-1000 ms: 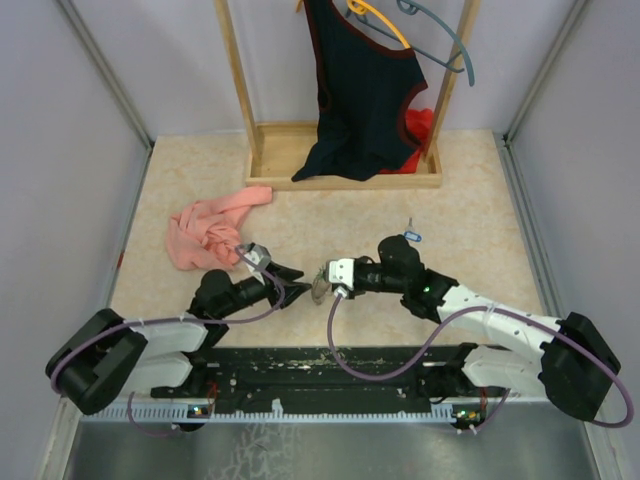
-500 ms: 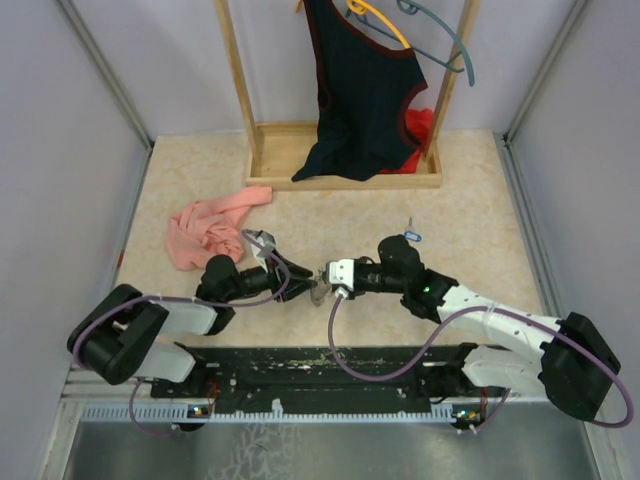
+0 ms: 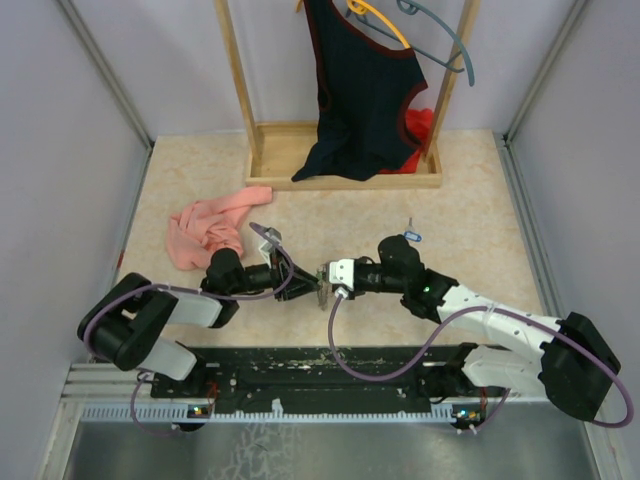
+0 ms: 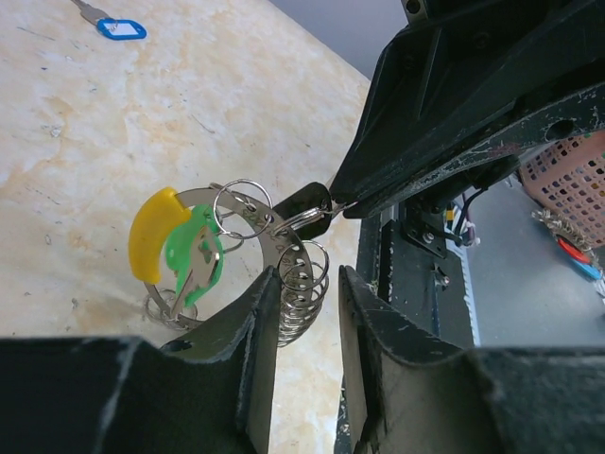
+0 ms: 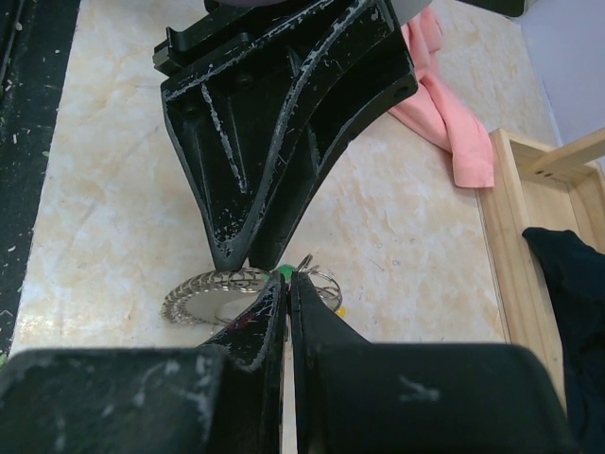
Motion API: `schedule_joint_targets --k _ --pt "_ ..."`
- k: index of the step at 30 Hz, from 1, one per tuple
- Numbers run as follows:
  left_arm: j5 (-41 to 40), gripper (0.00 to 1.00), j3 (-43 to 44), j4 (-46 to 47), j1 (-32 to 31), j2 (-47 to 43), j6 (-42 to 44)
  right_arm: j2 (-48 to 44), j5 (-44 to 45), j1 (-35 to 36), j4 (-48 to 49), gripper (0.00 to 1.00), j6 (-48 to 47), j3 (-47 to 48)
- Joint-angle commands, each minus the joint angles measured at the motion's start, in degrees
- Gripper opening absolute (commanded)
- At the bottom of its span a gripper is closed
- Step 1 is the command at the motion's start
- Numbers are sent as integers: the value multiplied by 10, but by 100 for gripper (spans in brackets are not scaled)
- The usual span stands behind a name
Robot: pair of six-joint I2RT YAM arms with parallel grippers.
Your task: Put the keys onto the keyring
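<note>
The keyring (image 4: 238, 196), a grey metal loop with a yellow piece (image 4: 154, 230) and several small rings, hangs just above the table between both grippers (image 3: 321, 291). A green key (image 4: 198, 260) hangs on it. My right gripper (image 5: 288, 276) is shut on a black key (image 4: 302, 201) at the loop's edge. My left gripper (image 4: 309, 274) is open, its jaws either side of a stack of small rings (image 4: 302, 288) that touches only the left finger (image 4: 260, 312). A blue key (image 4: 121, 29) lies alone on the table, behind the right arm (image 3: 413, 237).
A pink cloth (image 3: 205, 228) lies behind my left arm. At the back stands a wooden rack (image 3: 345, 170) with a dark garment (image 3: 365, 90), hangers (image 3: 440, 40) and a red cloth (image 3: 420, 125). A black rail (image 3: 330, 365) runs along the near edge.
My left arm has reached right and forward to the keyring, and its jaws have narrowed around the ring stack. The right arm has held still.
</note>
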Motion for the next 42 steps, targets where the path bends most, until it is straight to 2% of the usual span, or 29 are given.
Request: schedule_joint_targets --k 1,10,21,27,32,38,42 --pt "13 34 11 13 3 -10 -10 -9 -15 -4 31 0 1 24" --pt "2 28 18 -30 3 -18 -14 -4 -16 -4 32 0 5 27" --pt "-17 33 30 -38 2 1 -33 -3 -21 -3 31 0 9 30" --pt "-7 32 36 -35 1 10 -41 -2 -21 -2 30 0 9 31" --pt "-2 23 35 -31 1 6 -46 1 -19 -2 31 0 8 32" --pt "-5 2 32 -61 1 -10 -39 4 4 -3 28 0 4 28" --pt "-4 1 22 -61 1 -21 -44 2 39 -3 33 0 16 22"
